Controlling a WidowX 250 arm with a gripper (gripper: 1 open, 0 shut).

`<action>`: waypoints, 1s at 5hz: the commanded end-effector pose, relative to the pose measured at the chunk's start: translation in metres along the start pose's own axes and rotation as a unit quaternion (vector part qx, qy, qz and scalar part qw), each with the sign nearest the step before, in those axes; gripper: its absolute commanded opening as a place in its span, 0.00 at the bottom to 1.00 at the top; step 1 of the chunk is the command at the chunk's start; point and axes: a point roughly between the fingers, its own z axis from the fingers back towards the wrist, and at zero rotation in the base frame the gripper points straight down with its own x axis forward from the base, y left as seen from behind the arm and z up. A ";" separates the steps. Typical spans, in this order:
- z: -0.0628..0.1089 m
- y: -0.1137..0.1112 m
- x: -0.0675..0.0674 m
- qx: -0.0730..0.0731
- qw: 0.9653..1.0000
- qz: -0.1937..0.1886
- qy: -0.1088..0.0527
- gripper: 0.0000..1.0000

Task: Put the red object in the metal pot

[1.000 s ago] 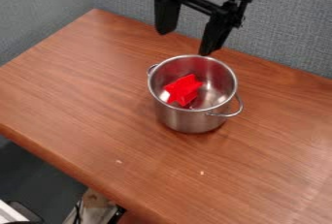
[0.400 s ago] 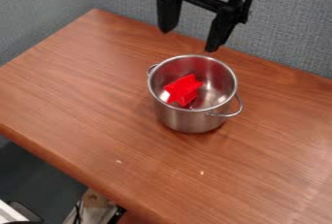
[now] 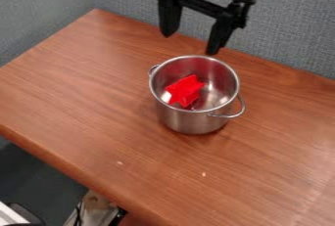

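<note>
The red object [image 3: 185,91] lies inside the metal pot [image 3: 197,113], leaning against its left inner wall. The pot stands upright near the middle of the wooden table [image 3: 78,83], with a small loop handle on its right side. My black gripper [image 3: 194,32] hangs above and behind the pot, pointing down. Its two fingers stand wide apart with nothing between them. It touches neither the pot nor the red object.
The table's front edge runs diagonally at the lower left, with the floor and some clutter [image 3: 98,210] below it. A grey wall [image 3: 66,0] stands behind the table.
The gripper has sunk slightly toward the pot. The pot and the red object have not moved.
</note>
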 end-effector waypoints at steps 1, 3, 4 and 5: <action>-0.004 0.001 0.010 0.008 1.000 -0.010 -0.022 0.00; 0.015 -0.010 0.026 -0.003 0.998 -0.055 -0.041 1.00; 0.033 -0.018 0.035 -0.017 0.994 -0.096 -0.046 1.00; 0.035 -0.016 0.041 -0.024 0.987 -0.154 -0.050 1.00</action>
